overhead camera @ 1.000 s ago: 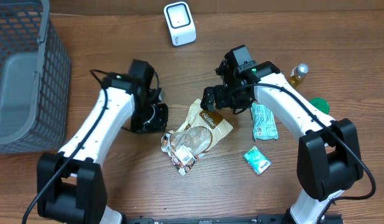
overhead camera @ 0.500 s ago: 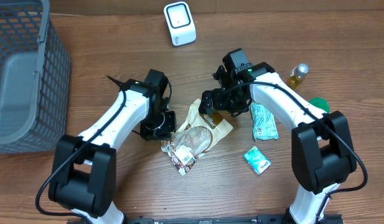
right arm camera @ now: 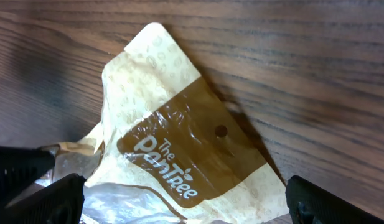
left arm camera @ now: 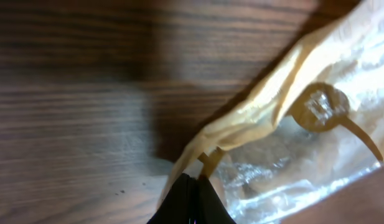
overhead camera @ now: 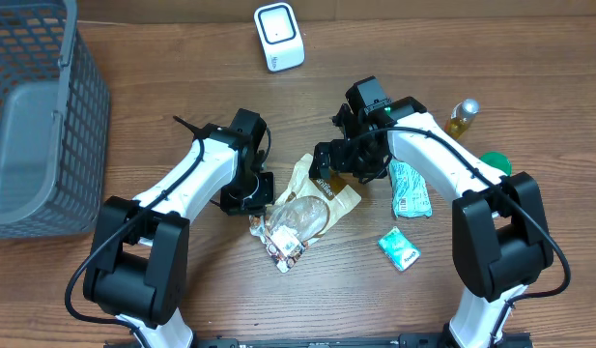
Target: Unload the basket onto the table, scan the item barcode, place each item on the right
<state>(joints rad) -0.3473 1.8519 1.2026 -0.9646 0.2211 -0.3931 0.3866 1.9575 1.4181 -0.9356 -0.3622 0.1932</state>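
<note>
Furthest out on the left end effector's outer side, well apart from it, a grey mesh basket (overhead camera: 32, 116) sits at the edge of the tabletop (overhead camera: 162, 68). Next, the left end effector (overhead camera: 251, 198) is low over the wood with its fingers (left arm camera: 190, 202) pressed together. Their black tips touch the tan edge of the Pan Tree bakery bag (overhead camera: 312, 205), and the left wrist view does not show whether any film is caught between them. That bag lies flat just beside this end effector on its inner side, between the two arms. Its clear, crinkled window faces up and its brown printed label (right arm camera: 179, 155) lies at the end nearer the right arm. Beyond both end effectors, at the far edge, a white barcode scanner (overhead camera: 279, 37) stands well apart from the bag. The right end effector (overhead camera: 326, 164) hangs over the bag's label end with its jaws spread wide. One dark finger (right arm camera: 30, 186) shows at each lower corner of the right wrist view, and neither grips anything. To its outer side lie a teal snack packet (overhead camera: 410, 188) near the forearm and a smaller green packet (overhead camera: 399, 248) nearer the robot's base. Further out stand a small bottle of yellow liquid (overhead camera: 462, 116) and a green round object (overhead camera: 495, 162), partly hidden by the arm.
</note>
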